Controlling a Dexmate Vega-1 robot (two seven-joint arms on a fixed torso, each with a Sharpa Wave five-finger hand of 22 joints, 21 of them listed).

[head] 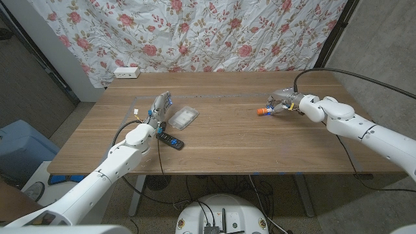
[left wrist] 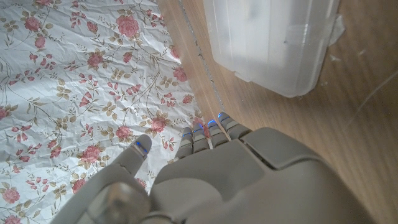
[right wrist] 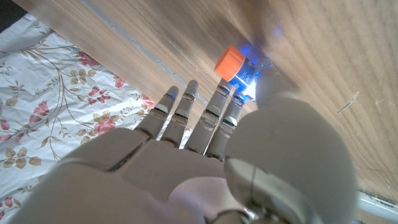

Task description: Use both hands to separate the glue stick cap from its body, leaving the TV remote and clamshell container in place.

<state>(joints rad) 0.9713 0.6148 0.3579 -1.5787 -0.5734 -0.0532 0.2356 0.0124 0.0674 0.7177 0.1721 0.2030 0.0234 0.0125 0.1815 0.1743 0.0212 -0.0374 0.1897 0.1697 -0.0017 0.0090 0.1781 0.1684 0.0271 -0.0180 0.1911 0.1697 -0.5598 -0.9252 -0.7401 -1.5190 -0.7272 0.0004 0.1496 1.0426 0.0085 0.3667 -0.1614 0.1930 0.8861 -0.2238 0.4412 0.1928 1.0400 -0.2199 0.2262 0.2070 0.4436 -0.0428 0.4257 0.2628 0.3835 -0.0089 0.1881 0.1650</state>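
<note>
Nearest the worktop's front edge lies the TV remote point(head: 170, 140), the left hand point(head: 159, 106) empty with fingers apart beside the clamshell container point(head: 184, 117), while the right hand point(head: 284, 101) holds the glue stick point(head: 263, 112) right of the table's middle.

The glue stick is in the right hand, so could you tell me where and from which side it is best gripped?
Probably by the body, leaving the orange cap free. The glue stick is held with its cap pointing toward the robot's left, and the right hand already grips its body end. Keeping the fingers closed across the body would leave the cap for the left hand.
</note>
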